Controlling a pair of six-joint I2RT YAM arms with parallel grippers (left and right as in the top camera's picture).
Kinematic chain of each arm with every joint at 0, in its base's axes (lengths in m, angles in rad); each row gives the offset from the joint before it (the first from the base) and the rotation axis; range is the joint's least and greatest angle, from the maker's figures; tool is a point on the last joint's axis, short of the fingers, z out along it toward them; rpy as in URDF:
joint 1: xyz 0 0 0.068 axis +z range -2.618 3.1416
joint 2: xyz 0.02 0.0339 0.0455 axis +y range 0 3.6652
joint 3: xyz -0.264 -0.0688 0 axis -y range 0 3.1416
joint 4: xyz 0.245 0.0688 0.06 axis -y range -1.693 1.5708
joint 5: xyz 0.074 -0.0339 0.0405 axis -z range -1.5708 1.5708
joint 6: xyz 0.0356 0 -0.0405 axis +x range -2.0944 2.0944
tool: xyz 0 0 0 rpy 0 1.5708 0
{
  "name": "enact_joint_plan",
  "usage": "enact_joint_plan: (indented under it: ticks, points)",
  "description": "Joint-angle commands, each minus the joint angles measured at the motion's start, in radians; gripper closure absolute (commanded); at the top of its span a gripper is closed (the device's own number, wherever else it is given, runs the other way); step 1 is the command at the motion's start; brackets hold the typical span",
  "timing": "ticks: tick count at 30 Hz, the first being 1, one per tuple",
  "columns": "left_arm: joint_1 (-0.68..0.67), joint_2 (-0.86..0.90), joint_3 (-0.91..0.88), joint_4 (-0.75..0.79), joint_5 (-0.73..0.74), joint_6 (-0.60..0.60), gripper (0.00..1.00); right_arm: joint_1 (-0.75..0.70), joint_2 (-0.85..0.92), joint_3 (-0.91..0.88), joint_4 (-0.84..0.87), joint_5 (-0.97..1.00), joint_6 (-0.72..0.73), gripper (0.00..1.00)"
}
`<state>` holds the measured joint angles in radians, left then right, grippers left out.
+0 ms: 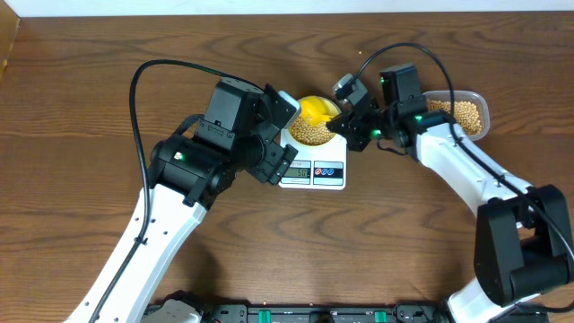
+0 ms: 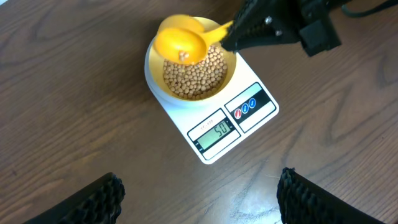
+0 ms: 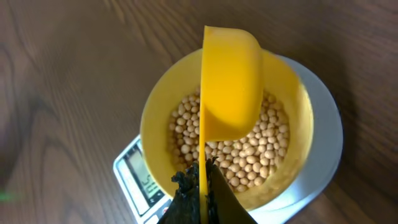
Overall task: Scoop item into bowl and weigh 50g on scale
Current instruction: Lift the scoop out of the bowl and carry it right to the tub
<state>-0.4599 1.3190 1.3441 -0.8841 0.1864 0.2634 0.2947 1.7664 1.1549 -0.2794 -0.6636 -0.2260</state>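
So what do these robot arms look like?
The left arm and right arm are white tubes with chunky black joints and looping black cables. The left gripper and right gripper are black, with ridged fingers. Green lights glow on the right.

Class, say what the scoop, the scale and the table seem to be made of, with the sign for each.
Scoop: likely plastic, smooth opaque yellow, soft sheen. Scale: probably plastic, smooth white casing, rounded corners. Table: wood or wood-look laminate, brown with grain lines; cannot tell which.
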Motion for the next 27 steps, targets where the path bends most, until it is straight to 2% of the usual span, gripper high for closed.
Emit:
enact_joint_plan:
  ticks: [1, 9, 14, 27]
  points:
    - [0.004, 0.001, 0.008, -0.002, 0.012, 0.009, 0.19, -0.035, -0.079, 0.010, 0.003, -0.085, 0.036, 0.99]
    - [0.004, 0.001, 0.008, -0.002, 0.012, 0.009, 0.19, -0.105, -0.176, 0.010, -0.005, -0.089, 0.143, 0.99]
    - [0.004, 0.001, 0.008, -0.002, 0.012, 0.009, 0.19, -0.174, -0.218, 0.010, -0.033, -0.088, 0.144, 0.99]
    - [0.004, 0.001, 0.008, -0.002, 0.012, 0.009, 0.19, -0.473, -0.271, 0.010, -0.230, -0.082, 0.143, 0.99]
